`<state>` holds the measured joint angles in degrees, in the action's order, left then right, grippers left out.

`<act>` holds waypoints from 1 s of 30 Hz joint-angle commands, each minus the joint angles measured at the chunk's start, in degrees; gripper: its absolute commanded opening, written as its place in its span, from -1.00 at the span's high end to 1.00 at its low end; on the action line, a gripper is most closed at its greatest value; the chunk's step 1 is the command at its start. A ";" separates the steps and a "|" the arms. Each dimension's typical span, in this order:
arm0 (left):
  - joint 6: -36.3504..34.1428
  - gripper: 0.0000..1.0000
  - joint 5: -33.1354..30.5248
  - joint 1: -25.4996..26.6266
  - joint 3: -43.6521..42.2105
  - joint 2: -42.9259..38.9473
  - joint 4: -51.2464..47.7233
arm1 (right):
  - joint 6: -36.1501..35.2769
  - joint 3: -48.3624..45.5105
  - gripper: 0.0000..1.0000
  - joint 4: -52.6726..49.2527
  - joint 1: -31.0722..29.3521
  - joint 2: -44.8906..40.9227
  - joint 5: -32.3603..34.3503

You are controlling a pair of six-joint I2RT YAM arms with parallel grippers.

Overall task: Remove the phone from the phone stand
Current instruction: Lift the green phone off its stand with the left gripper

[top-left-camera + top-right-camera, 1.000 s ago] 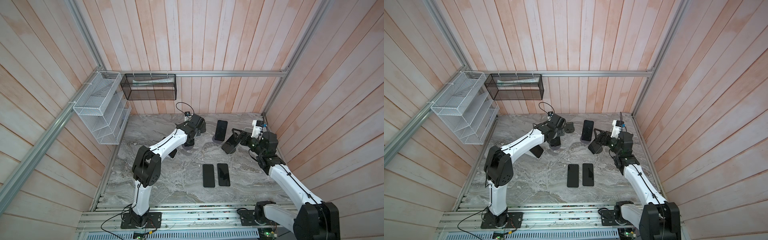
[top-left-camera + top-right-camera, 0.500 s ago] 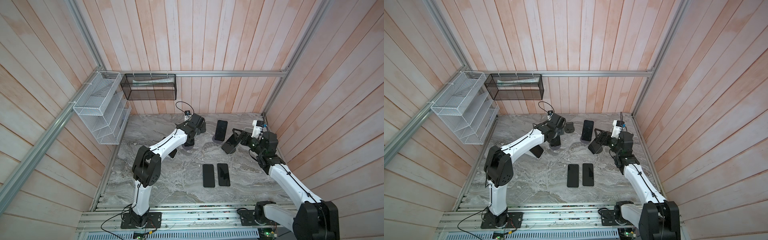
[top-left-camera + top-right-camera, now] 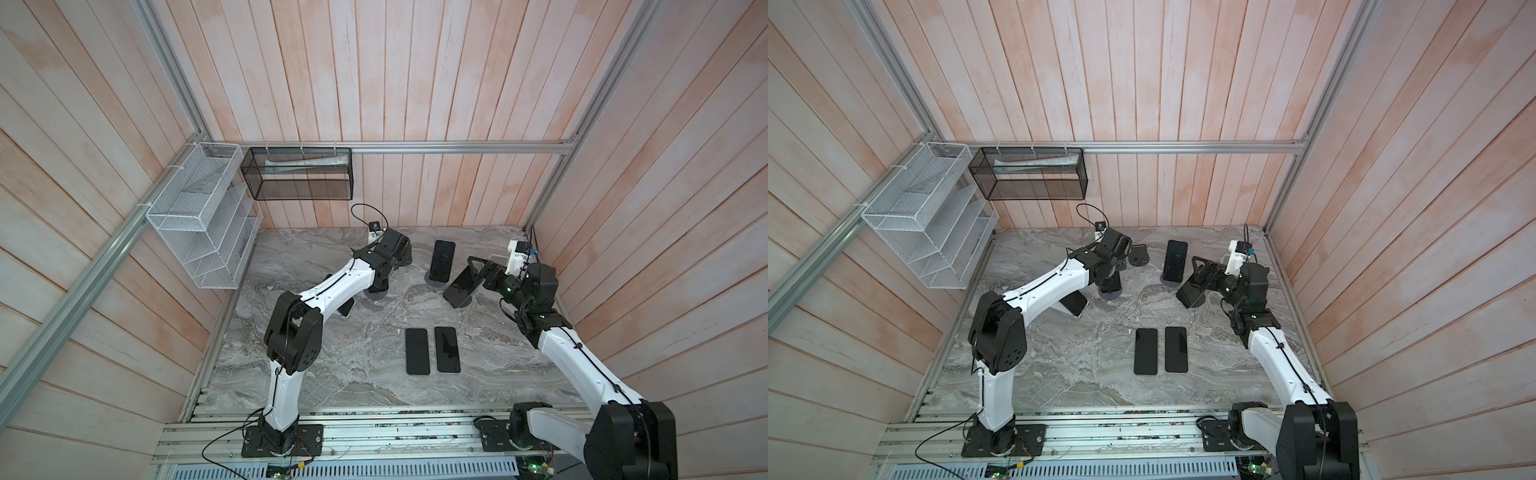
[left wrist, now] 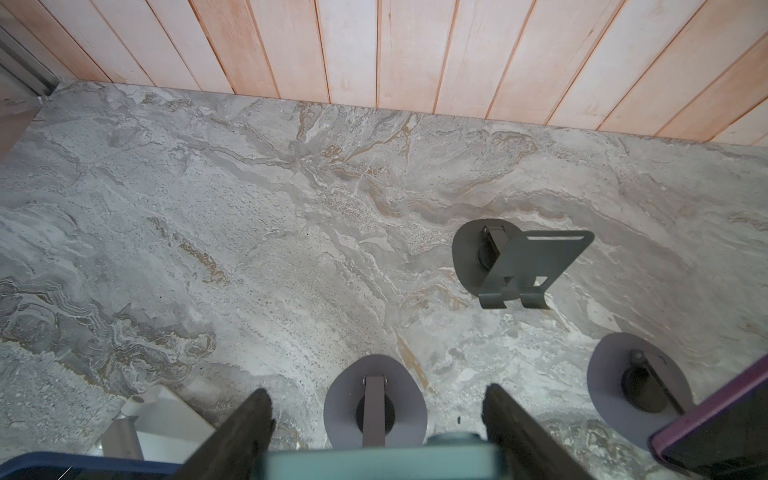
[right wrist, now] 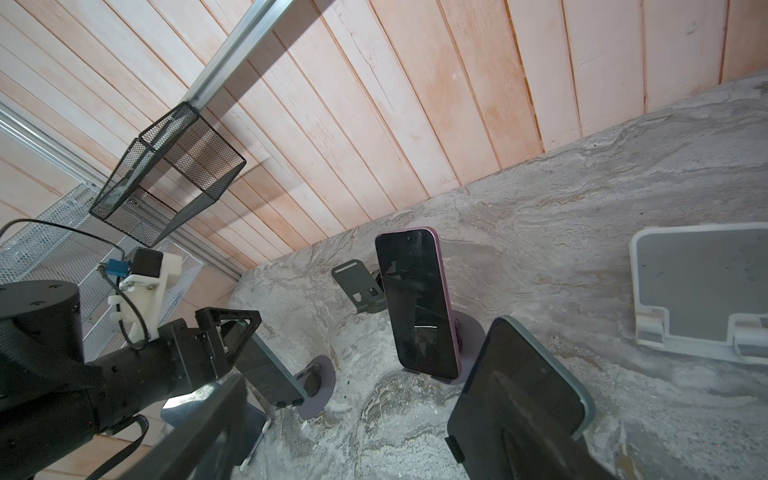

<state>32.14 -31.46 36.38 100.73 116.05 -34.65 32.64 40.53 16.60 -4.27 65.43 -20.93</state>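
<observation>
two hands are held spread wide and empty: the left hand (image 4: 377, 390) is set astride the teal-cased phone (image 4: 382, 461), propped on its phone stand (image 4: 345, 415) left of the purple phone (image 3: 442, 259), seemingly to pinch its edges, and the right hand (image 3: 473, 276) is poised right of it.

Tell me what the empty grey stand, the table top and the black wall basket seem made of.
Empty grey stand: likely bent sheet metal with matte dark grey paint; it is thin, with folded lips and cut slots.
Table top: looks like grey veined stone, matte; it could be a printed laminate.
Black basket: fine metal mesh on a wire frame, black coated; the wall shows through.
</observation>
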 commanded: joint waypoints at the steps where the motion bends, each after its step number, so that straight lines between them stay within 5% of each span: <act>1: -0.60 -0.62 -1.19 0.00 -0.60 1.33 0.73 | 0.76 1.75 -0.81 -0.11 0.65 0.39 -0.78; 20: 0.81 -0.53 -1.38 1.39 -0.53 2.24 -0.50 | 1.24 2.61 -0.78 -0.59 1.41 0.84 -2.63; 30: 0.03 -0.32 -0.90 1.59 -1.85 0.79 0.29 | 1.55 2.01 -0.77 -0.41 1.69 0.38 -2.76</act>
<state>32.56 -32.88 37.63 100.20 116.71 -33.52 33.52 41.41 16.25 -2.85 65.95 -22.65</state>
